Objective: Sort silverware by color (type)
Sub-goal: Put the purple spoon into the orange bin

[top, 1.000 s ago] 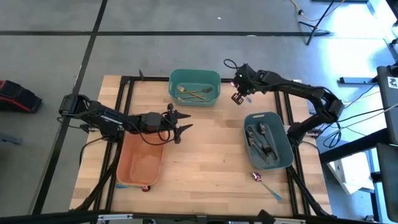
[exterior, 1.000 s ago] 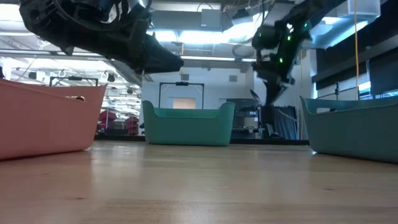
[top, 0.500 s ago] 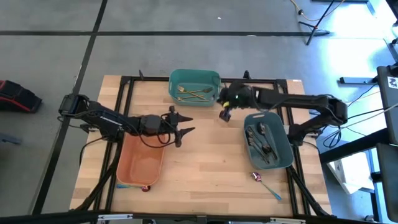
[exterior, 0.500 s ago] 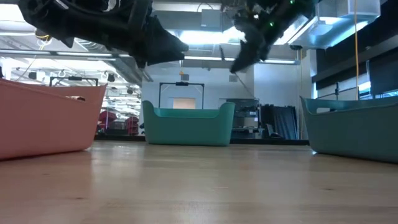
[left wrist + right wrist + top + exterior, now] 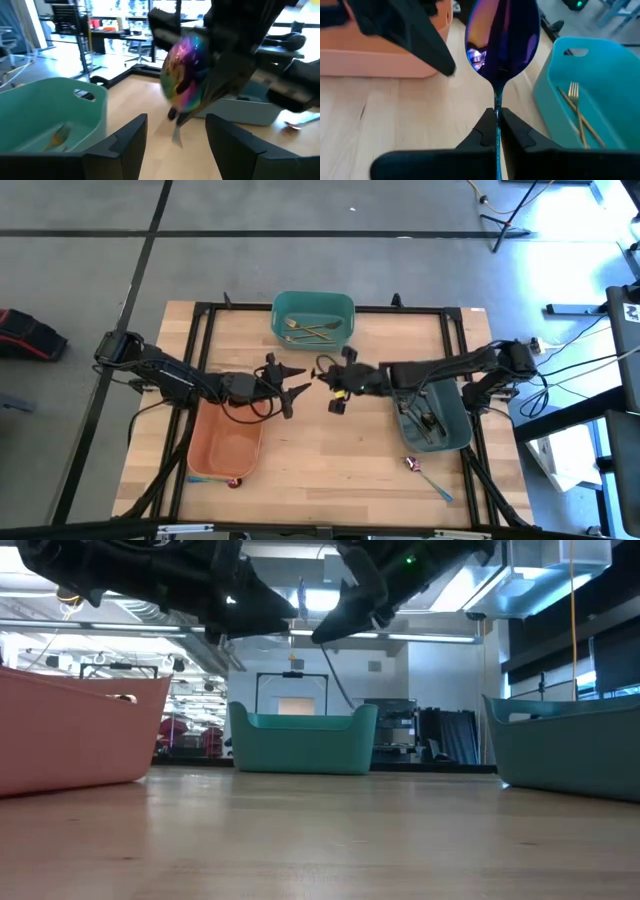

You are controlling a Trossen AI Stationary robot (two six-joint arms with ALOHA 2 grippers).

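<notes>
Above mid-worktop, the right claw was clenched on an iridescent spoon, its bowl just before the left claw, whose fingers stood spread and empty.

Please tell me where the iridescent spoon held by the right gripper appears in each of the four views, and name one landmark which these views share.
High view: iridescent spoon, tiny, table centre, between both grippers.
Low view: thin sliver near the top, between the dark arms.
Left wrist view: rainbow bowl at centre, beyond the open left gripper.
Right wrist view: purple-blue bowl upright, handle pinched in the right gripper.
Shared landmark: the teal bin, holding gold cutlery.
</notes>
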